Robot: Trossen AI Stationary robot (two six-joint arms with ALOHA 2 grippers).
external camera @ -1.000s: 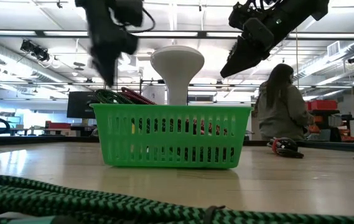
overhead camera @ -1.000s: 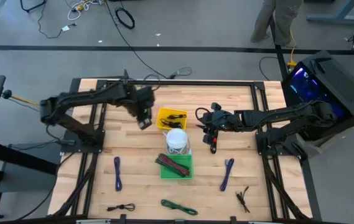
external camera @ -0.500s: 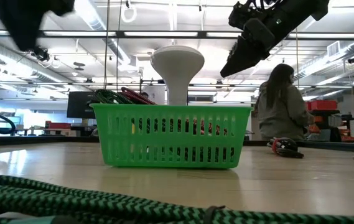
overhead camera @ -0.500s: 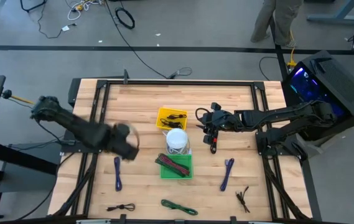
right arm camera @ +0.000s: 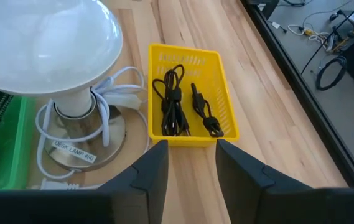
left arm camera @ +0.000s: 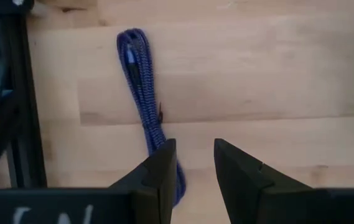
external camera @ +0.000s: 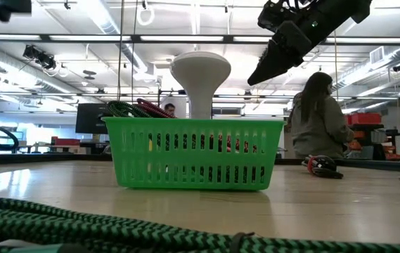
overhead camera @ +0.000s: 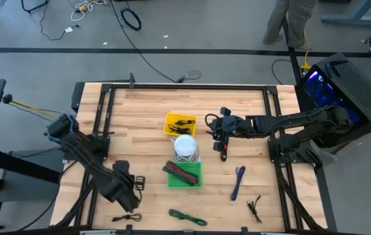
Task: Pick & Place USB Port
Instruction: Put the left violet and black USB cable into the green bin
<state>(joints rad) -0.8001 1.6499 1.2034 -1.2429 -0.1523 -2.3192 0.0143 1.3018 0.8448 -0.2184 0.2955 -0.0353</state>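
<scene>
Lying under right gripper (overhead camera: 219,134): USB port (overhead camera: 224,150)

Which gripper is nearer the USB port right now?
Right. The right gripper hovers just beside the USB port; the left gripper is across the table, over a purple strap.

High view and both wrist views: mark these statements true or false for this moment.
1. The USB port lies on the table, held by neither arm. True.
2. The yellow basket is empty. False: it holds black cables.
3. The left arm's jaws hang over a purple strap. True.
4. The right arm's jaws are shut on the USB port. False: they are open and empty, facing the yellow basket.
</scene>
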